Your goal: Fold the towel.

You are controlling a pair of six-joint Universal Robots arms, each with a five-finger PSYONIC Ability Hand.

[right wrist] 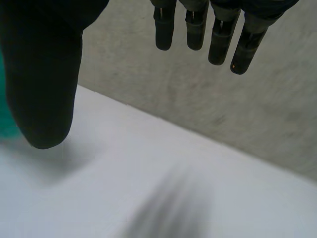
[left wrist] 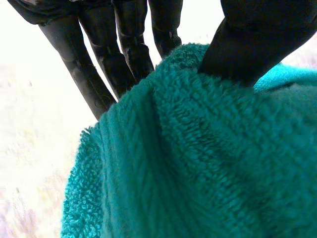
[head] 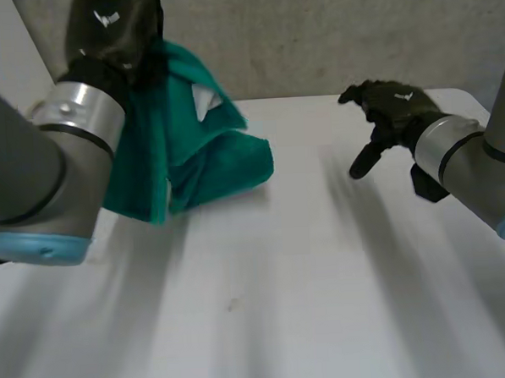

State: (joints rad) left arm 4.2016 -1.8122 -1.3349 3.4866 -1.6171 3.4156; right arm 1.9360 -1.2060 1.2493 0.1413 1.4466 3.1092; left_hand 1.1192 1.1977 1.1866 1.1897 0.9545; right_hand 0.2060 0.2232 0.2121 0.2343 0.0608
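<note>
Honestly, the left hand (head: 113, 31) pinches the bunched towel (head: 209, 162) over the far left of the desk (head: 325, 278); the right hand (head: 392, 105) hovers spread, empty. Held so, the towel may slip or land crumpled.

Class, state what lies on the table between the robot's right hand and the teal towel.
Nothing: in the head view, bare white table runs from the towel to the right hand.

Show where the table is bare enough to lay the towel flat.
Bare: the near half of the table, and the strip between the towel and the right hand. Crowded: the far left, where the left hand holds the bunched towel.
</note>
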